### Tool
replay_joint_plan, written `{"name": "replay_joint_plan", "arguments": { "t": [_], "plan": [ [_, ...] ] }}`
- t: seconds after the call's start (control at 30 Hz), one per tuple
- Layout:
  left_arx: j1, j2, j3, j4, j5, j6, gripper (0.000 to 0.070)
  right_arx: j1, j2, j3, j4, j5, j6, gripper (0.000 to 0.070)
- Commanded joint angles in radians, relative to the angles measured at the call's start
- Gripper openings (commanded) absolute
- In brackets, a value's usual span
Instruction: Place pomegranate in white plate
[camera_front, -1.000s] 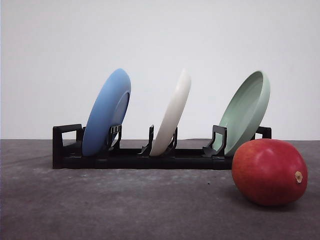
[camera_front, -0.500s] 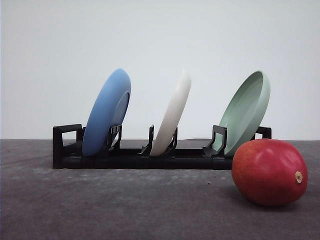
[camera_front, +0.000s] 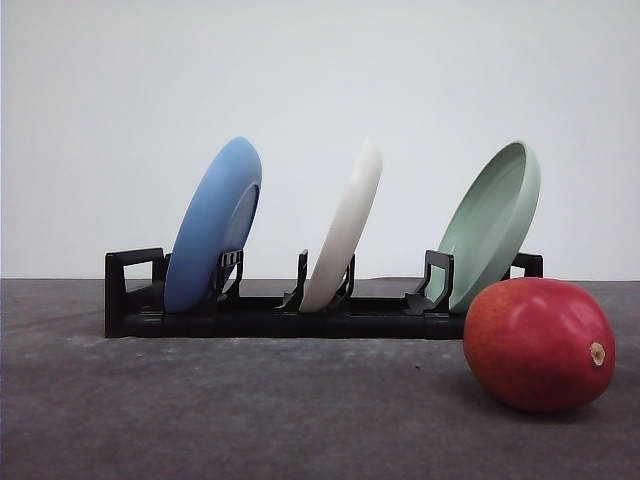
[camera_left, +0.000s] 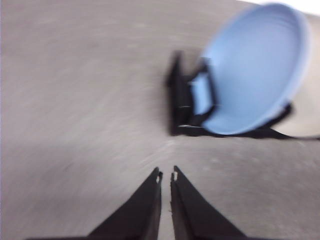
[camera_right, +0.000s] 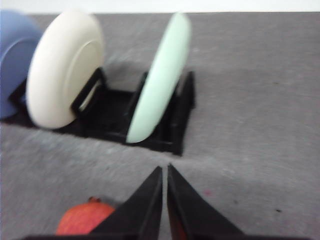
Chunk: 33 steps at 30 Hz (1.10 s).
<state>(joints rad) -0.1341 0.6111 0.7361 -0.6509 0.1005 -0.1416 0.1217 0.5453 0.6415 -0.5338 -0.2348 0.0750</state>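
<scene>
Lying on the grey desk (camera_front: 250, 410) toward the right of the front view: the pomegranate (camera_front: 538, 344), glossy red, on its side, tan stem nub turned to the right. Just in front of the right end of the black rack (camera_front: 300, 312), overlapping the lower edge of the pale green plate (camera_front: 492, 222) as seen from the front; touching or not, cannot tell. Standing on edge in the rack's slots, all tilted with tops leaning right: blue plate (camera_front: 213, 225) at the left, white plate (camera_front: 345, 226) in the middle, pale green plate at the right, each well apart from its neighbour. Nothing resting in or against the white plate. In the left wrist view, left end effector (camera_left: 166, 176) with both black fingers drawn together, only a thin slit between the tips, holding nothing, hovering above bare desk near the rack's left end and the blue plate (camera_left: 252, 67); picture blurred. In the right wrist view, right end effector (camera_right: 164, 170) likewise closed to a narrow slit, empty, poised above the desk in front of the rack, with the white plate (camera_right: 62, 67) and pale green plate (camera_right: 160, 75) beyond the tips and part of the pomegranate (camera_right: 85, 219) showing beside one finger, apart from the tips.
</scene>
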Motion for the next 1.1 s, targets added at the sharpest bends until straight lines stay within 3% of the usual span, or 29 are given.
{"name": "replay_joint_plan", "arguments": {
  "t": [0.0,0.13,0.37,0.53,0.6,0.67,0.73,1.07],
  "plan": [
    [-0.037,0.022,0.023,0.041,0.001,0.050,0.0013,0.031,0.011,0.014,0.016,0.000,-0.033,0.0009],
    [-0.140,0.075,0.023,0.096,0.001,0.141,0.0013,0.114,0.025,0.014,0.017,0.000,-0.060,0.0010],
    [-0.286,0.139,0.023,0.135,0.001,0.365,0.0013,0.220,0.028,0.014,0.016,-0.001,-0.154,0.0010],
    [-0.320,0.147,0.023,0.137,0.001,0.399,0.0019,0.236,0.028,0.014,0.016,-0.001,-0.165,0.0013],
    [-0.320,0.146,0.023,0.147,0.001,0.397,0.0103,0.236,0.028,0.014,0.016,-0.001,-0.165,0.0106],
    [-0.320,0.145,0.023,0.157,0.004,0.389,0.0282,0.236,0.028,0.014,0.017,-0.001,-0.164,0.0306],
    [-0.320,0.144,0.023,0.167,0.014,0.387,0.0428,0.236,0.028,0.014,0.016,-0.001,-0.162,0.0399],
    [-0.380,0.154,0.023,0.256,0.035,0.384,0.0431,0.236,0.027,0.014,0.016,-0.002,-0.157,0.0399]
  ]
}}
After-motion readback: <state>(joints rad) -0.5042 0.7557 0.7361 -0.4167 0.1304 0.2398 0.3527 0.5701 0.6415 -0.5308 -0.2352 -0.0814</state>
